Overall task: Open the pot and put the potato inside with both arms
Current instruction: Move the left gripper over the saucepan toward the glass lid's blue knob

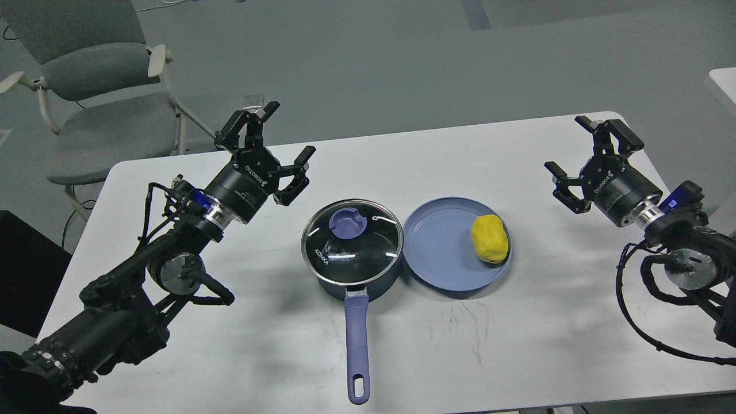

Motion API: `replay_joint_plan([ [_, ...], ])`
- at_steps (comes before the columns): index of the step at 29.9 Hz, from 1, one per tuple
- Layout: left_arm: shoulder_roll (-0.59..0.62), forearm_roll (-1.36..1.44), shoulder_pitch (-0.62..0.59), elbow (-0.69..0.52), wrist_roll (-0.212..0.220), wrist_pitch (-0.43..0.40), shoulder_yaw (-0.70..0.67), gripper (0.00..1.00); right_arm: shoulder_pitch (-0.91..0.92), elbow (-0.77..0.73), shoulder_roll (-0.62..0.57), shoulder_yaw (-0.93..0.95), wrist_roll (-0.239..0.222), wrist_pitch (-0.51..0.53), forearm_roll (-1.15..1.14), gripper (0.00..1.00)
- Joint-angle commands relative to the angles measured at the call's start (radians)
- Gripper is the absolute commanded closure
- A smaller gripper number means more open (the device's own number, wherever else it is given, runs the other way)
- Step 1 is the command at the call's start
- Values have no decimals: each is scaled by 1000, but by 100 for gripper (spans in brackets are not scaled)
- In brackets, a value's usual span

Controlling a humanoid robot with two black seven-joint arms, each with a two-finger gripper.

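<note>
The dark-blue pot (352, 287) stands at the table's middle, covered by a glass lid (352, 244) with a lavender knob (349, 223). Its long handle (357, 345) points toward the near edge. Right beside it a light-blue plate (443, 253) carries the yellow potato (490, 238) on its right side. My left gripper (270, 141) hovers open up and left of the pot, nothing between its fingers. Far to the right of the plate, my right gripper (592, 155) is open too and holds nothing.
A white table (517, 345) bears everything, with faint scuff marks near its front. A grey chair (98, 98) stands behind the table's left corner. Another white surface (724, 86) shows at the far right edge.
</note>
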Motion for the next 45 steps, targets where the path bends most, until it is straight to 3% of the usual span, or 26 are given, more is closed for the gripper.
replay_joint_plan([
  [1, -2, 1, 6, -5, 12, 0, -6, 2, -5, -2, 0, 0, 0, 0, 0, 0],
  [9, 22, 4, -28, 8, 21, 0, 6, 2, -7, 1, -7, 6, 0, 0, 0, 0],
  [16, 114, 160, -209, -15, -6, 0, 5, 2, 4, 1, -11, 3, 0, 0, 0, 0],
  [21, 189, 488, -304, -187, -23, 0, 5, 2, 4, 8, -45, -4, 0, 0, -2, 0],
  [24, 222, 706, -312, -334, -23, 0, 0, 2, 2, 8, -65, -6, 0, 0, -2, 0],
  [30, 208, 1222, -309, -471, -23, 0, 5, 2, -7, 11, -92, -6, 0, 0, -2, 0],
  [35, 145, 1548, -304, -454, -23, 0, 11, 2, -8, 9, -97, -6, 0, 0, -2, 0],
  [38, 82, 1696, -309, -404, -23, 0, 83, 2, -7, 8, -97, -6, 0, 0, -3, 0],
  [42, 23, 1826, -306, -303, -23, 97, 137, 2, -7, 8, -108, -6, 0, 0, -3, 0],
  [45, 3, 1868, -303, -253, -23, 118, 167, 2, -8, 9, -111, -8, 0, 0, -3, 0],
])
